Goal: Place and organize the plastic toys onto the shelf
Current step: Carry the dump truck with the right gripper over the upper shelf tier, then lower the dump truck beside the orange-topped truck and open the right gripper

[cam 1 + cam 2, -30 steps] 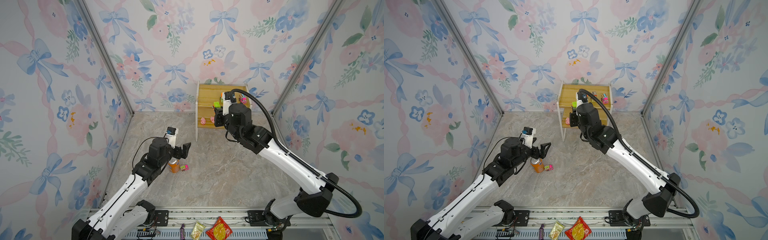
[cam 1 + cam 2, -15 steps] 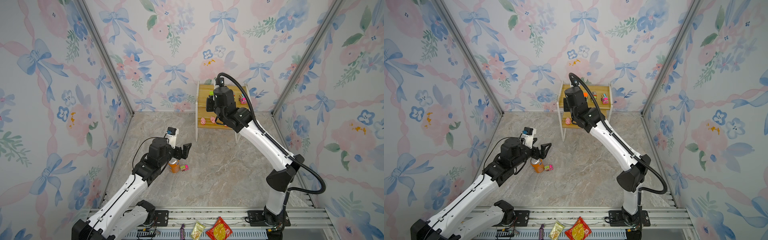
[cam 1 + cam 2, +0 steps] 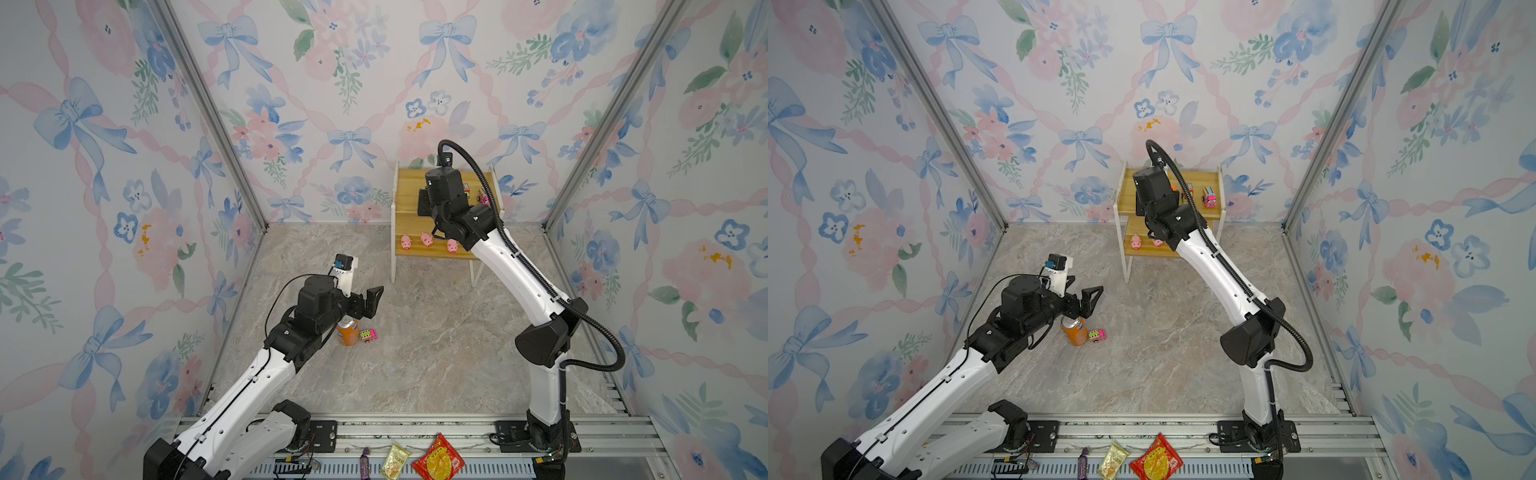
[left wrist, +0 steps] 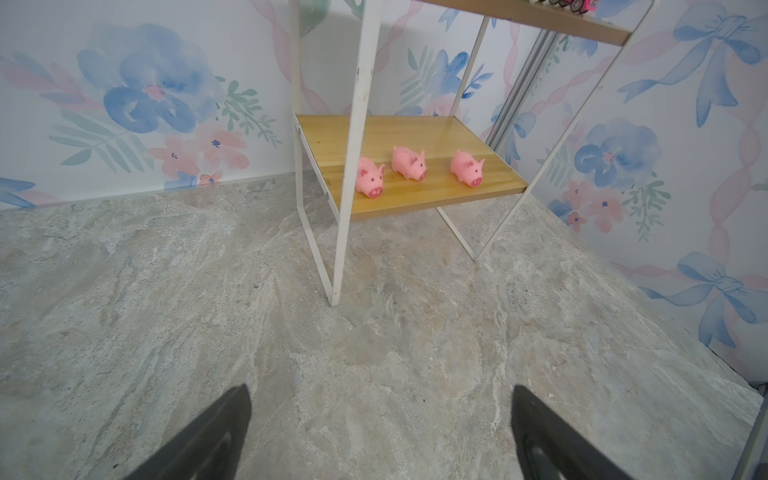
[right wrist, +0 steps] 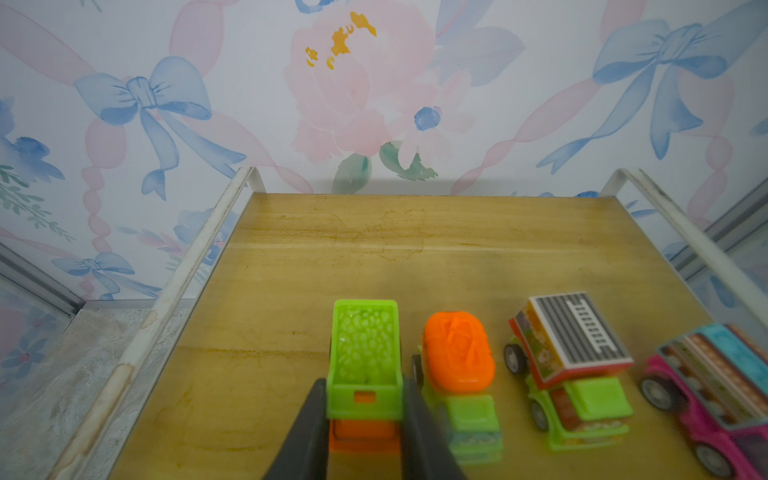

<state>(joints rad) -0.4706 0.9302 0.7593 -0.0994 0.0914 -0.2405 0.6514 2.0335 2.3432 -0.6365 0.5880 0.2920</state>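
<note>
The shelf (image 5: pixel 374 249) is holding three pigs (image 4: pixel 409 163) on its lower board and four trucks (image 5: pixel 573 365) along the upper's front edge. The right gripper (image 5: pixel 363 384) is pinching the green truck (image 5: pixel 365 345); the left gripper (image 4: pixel 380 390) is hanging spread over open floor (image 4: pixel 208 291) by a stray truck (image 3: pixel 368 335).

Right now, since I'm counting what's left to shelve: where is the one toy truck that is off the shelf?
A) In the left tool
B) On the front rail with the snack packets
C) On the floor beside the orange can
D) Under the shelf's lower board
C: in a top view the pink toy truck sits on the floor beside the orange can, and the left tool is open and empty.
</note>
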